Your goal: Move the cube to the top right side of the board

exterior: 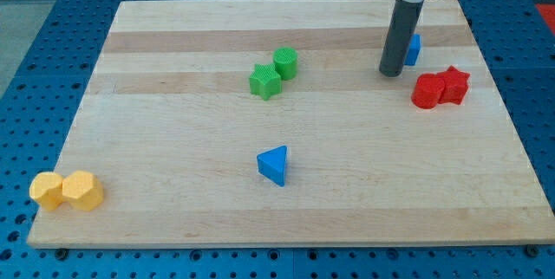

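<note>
Yellow blocks, two of them touching [66, 191], sit at the board's [173, 218] bottom-left corner; a green star [264, 81] touches a green cylinder [285, 61] above the centre, and a blue triangular block [274, 165] lies below it. Near the top-right corner my tip [391, 73], a bare rod grasping nothing, presses against the left side of the blue cube [413, 49], which it partly hides. Two touching red blocks [440, 87] lie just below, by the right edge.

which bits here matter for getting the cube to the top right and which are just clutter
In the job:
- blue cube, mostly hidden behind the rod
- my tip, right against the cube's left side

Lying about:
- blue triangle
- green star
- green cylinder
- two red blocks
- two yellow blocks
</note>
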Controlling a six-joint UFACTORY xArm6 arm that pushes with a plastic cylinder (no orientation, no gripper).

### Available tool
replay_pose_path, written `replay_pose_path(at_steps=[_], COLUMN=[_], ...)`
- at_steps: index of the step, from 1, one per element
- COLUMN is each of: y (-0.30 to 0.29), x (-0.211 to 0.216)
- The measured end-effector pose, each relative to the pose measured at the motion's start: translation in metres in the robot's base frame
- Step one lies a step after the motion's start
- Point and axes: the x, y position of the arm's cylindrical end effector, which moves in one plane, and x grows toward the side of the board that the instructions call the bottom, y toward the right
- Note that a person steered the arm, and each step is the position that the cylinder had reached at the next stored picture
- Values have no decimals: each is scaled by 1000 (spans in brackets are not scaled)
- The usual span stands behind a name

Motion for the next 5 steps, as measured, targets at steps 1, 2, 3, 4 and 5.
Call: replay_pose_path(at_steps=[1, 2, 3, 4, 5], y=[20, 86, 82, 39, 22], x=[-8, -11, -18, 10, -6])
